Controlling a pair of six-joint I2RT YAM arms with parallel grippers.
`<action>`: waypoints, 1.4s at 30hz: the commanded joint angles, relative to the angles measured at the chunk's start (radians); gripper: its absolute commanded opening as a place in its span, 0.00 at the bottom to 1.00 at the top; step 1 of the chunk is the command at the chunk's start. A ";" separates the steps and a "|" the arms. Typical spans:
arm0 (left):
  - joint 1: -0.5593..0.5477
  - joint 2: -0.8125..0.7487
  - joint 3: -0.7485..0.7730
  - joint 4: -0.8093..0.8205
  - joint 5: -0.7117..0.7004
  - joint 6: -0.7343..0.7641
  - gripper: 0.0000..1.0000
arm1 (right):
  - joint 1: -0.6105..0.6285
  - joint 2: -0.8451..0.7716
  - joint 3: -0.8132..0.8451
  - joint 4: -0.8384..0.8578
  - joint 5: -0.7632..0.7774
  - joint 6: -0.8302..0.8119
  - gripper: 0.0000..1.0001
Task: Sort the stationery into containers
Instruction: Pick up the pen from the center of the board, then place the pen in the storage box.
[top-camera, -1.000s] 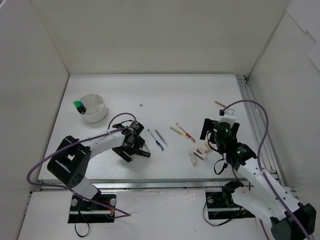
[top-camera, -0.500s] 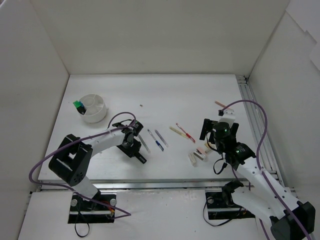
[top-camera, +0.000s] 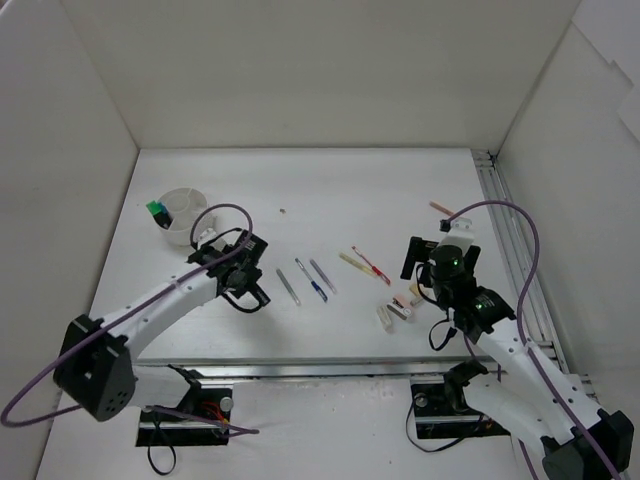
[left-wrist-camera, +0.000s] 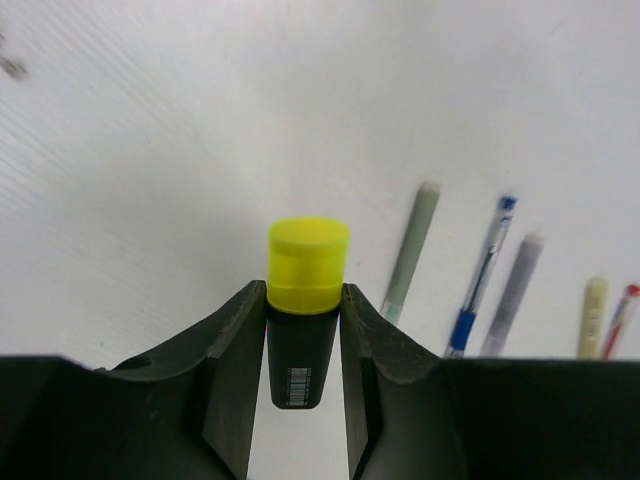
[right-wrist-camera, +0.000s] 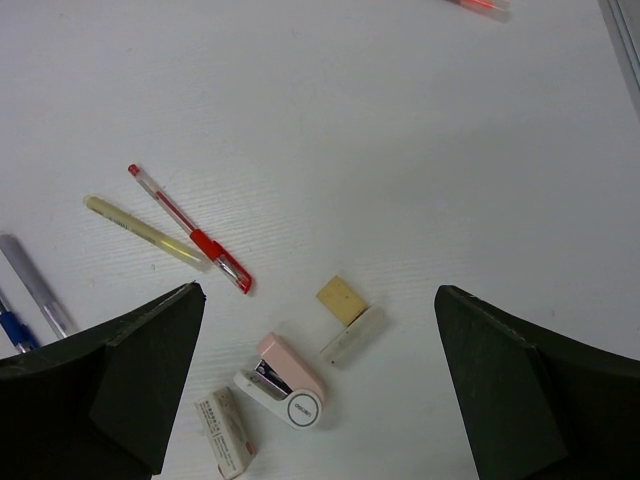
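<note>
I'm gripping the yellow-capped highlighter (left-wrist-camera: 308, 262) in my left gripper (left-wrist-camera: 304, 305) (pens (left-wrist-camera: 485, 275) lying just beyond), and I'm holding my right gripper (right-wrist-camera: 315, 295) wide open over the tan block (right-wrist-camera: 341, 300).

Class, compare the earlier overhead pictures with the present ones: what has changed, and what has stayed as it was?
The left gripper closed on the yellow-capped highlighter and carried it leftward, toward the white tub. The right gripper stayed open above the erasers. The pens and the tub did not move.
</note>
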 joint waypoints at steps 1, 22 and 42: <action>0.006 -0.148 0.050 -0.085 -0.277 0.075 0.21 | 0.007 0.022 0.019 0.033 0.016 0.003 0.98; 0.649 -0.037 0.251 0.559 -0.360 0.824 0.19 | 0.008 0.233 0.086 0.051 0.049 -0.035 0.98; 0.707 0.239 0.371 0.633 -0.346 0.672 0.18 | 0.008 0.246 0.072 0.051 0.123 -0.043 0.98</action>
